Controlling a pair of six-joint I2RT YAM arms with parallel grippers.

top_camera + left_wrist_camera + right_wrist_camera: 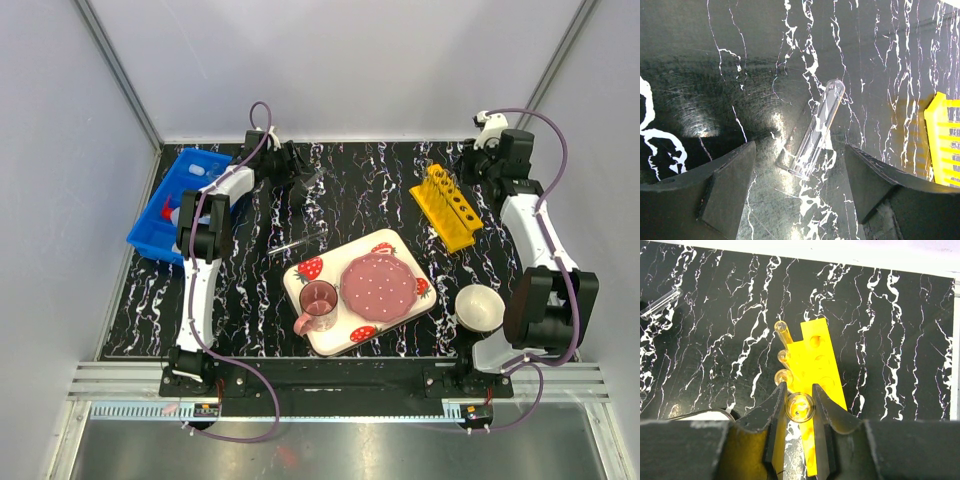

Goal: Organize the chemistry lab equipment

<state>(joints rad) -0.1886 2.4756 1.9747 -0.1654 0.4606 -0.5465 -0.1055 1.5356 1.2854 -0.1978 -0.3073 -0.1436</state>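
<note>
The right gripper (799, 390) is clamping a thin clear glass tube (799, 407) between its two dark fingers. The tube is standing upright, so the wrist camera is looking straight down into its round open mouth. This held tube is hanging over the yellow holed plastic rack (822, 370); whether its bottom is sitting in a hole I cannot tell. Just beyond the fingertips, three more clear glass tubes (784, 358) are standing in a row along the rack's left edge.

The left gripper (800, 149) is hovering with its jaws spread wide and is gripping nothing. In its wrist view a loose clear glass tube (819, 127) is lying flat on the surface, showing in the gap between the two fingers and touching neither. Its rounded end is pointing away from the camera.

Everything is resting on a black marble-patterned tabletop with white veins (250, 300). The rack is sitting toward the far right. At the far left a blue plastic bin (150, 240) is holding a white squeeze bottle with red spout (183, 213). Near the front centre a strawberry-print tray (340, 258) is carrying a round pink plate (380, 285) and a pink cup (318, 300). A white bowl (480, 305) is sitting just beside the tray on its right. Pale grey wall panels (350, 60) are enclosing the table on three sides.
</note>
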